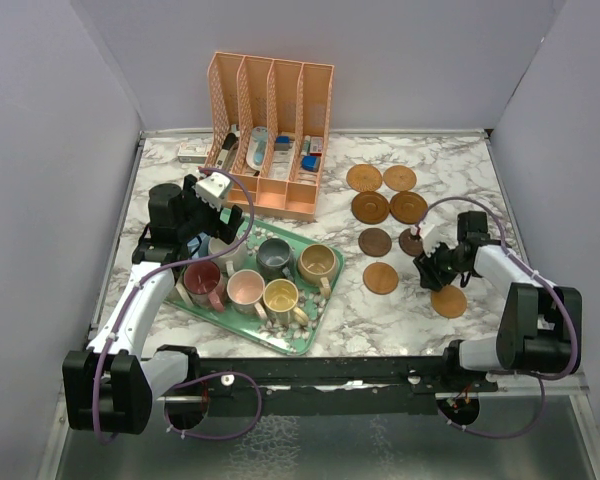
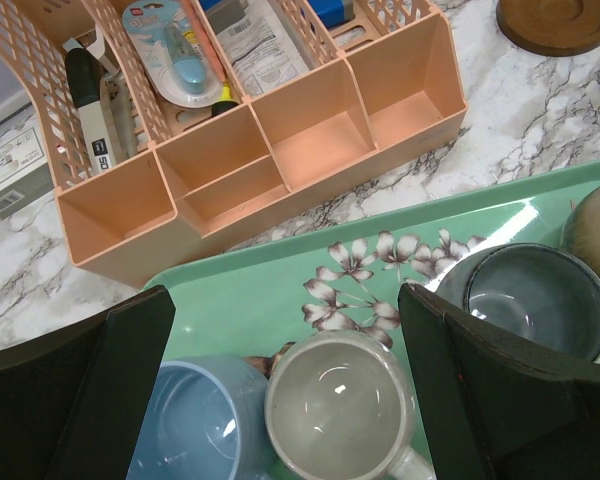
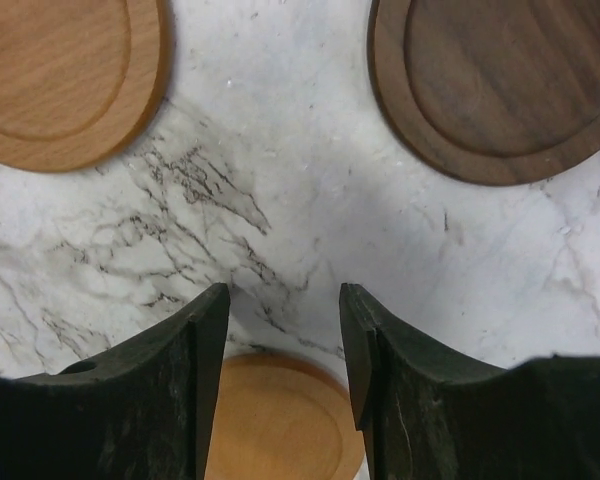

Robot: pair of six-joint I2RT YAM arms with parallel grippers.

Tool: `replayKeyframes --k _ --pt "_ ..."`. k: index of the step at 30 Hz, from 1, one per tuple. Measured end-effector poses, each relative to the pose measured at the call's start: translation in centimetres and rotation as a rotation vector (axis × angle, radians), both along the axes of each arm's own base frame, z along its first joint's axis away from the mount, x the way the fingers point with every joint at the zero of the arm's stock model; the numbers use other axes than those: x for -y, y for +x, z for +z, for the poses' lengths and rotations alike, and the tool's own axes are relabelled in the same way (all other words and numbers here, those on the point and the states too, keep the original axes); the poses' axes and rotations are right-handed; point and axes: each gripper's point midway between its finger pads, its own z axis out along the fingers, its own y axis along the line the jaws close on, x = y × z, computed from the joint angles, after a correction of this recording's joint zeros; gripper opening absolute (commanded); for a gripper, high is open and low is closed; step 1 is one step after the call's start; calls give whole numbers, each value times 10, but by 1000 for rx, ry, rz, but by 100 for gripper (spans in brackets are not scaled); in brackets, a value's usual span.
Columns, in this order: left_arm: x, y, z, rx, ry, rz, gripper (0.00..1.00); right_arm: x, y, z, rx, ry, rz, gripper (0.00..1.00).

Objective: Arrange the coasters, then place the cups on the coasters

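Several round wooden coasters lie on the marble at the right, among them a dark one (image 1: 375, 242) and light ones (image 1: 381, 278) (image 1: 448, 301). My right gripper (image 1: 430, 268) (image 3: 283, 310) hangs open just over the table. A light coaster (image 3: 280, 420) lies flat below the gap between its fingers, a light coaster (image 3: 65, 75) and a dark coaster (image 3: 500, 85) ahead. The cups stand on the green floral tray (image 1: 315, 320): maroon (image 1: 202, 277), pink (image 1: 246, 288), yellow (image 1: 280, 297), grey-blue (image 1: 274, 258), tan (image 1: 318, 263). My left gripper (image 1: 202, 225) (image 2: 285, 300) is wide open above the cream cup (image 2: 340, 405) and blue cup (image 2: 195, 420).
A peach slotted desk organizer (image 1: 270, 130) (image 2: 280, 150) holding pens and small packets stands behind the tray at the back. A small white box (image 1: 190, 152) lies to its left. Grey walls close in the table on three sides.
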Motion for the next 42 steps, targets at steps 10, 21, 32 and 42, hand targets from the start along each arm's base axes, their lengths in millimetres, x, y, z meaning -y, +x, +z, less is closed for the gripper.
replayKeyframes --k 10,21,32,42 --pt "0 0 0 1 1 -1 99 -5 28 34 84 4 -33 56" --pt "0 0 0 1 2 -2 99 27 -3 39 41 -178 -69 73" --pt "1 0 1 3 1 -5 99 42 -36 14 -83 -259 -56 83" --pt "1 -1 1 3 -1 -8 99 39 -41 4 -123 -246 -45 71"
